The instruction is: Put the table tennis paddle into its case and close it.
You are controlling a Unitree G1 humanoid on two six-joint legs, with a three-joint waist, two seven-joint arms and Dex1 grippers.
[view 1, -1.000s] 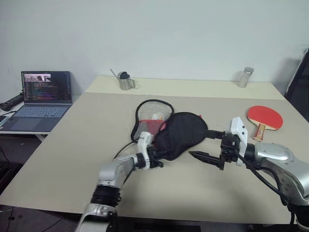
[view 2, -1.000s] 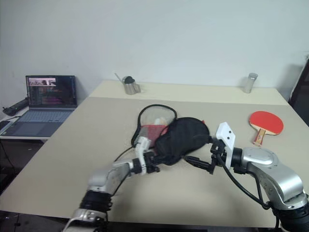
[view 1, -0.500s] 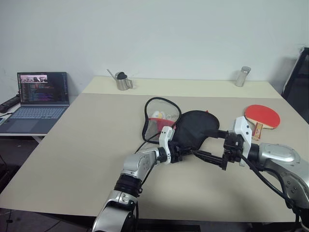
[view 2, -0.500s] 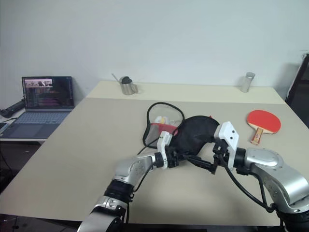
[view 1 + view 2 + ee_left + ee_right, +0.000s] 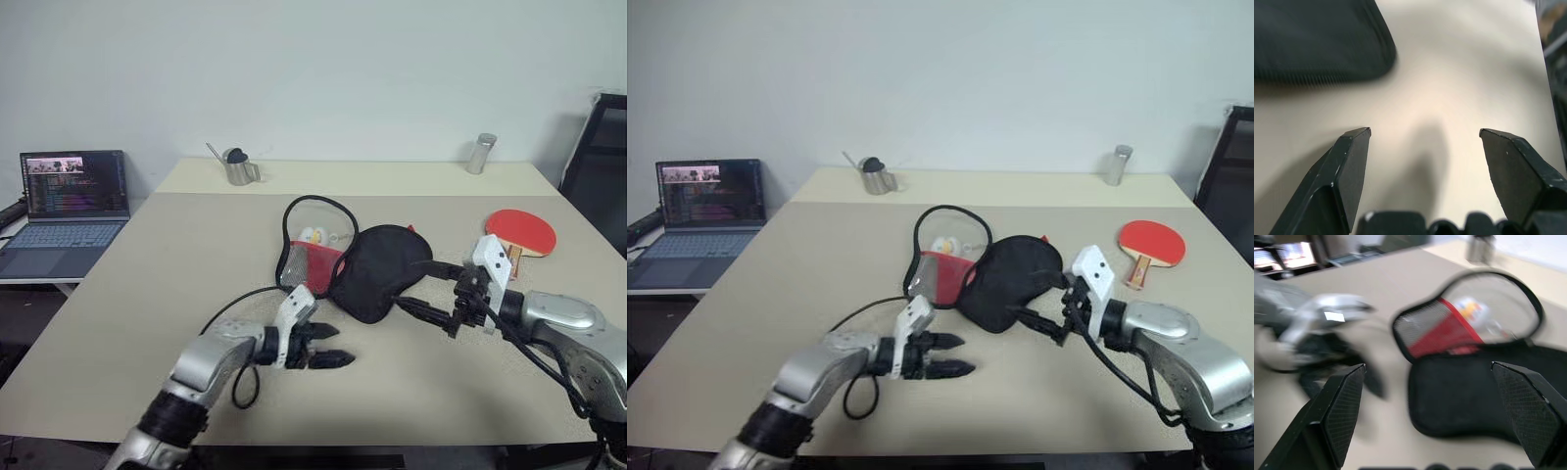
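The case lies unzipped in the middle of the table, its black half [image 5: 377,282] spread flat and its red half with the mesh pocket [image 5: 312,257] lying open to the left of it. Far right on the table rests the table tennis paddle [image 5: 521,233], red face up, wooden handle toward me. My left gripper [image 5: 328,346] hovers open and empty over bare table in front of the case, whose black edge [image 5: 1317,44] appears ahead of it in the left wrist view. My right gripper [image 5: 421,288] stands open at the black half's right edge; whether it touches is unclear.
A metal cup [image 5: 235,166] and a metal cylinder [image 5: 477,154] stand at the table's far edge. An open laptop [image 5: 73,191] sits on a side table to the left. A black chair [image 5: 598,147] stands at the far right. A black cable loops beside my left arm.
My left gripper has opened, let go of the case's front edge and pulled back toward me and to the left. The right gripper has stayed open in place. The camera has shifted.
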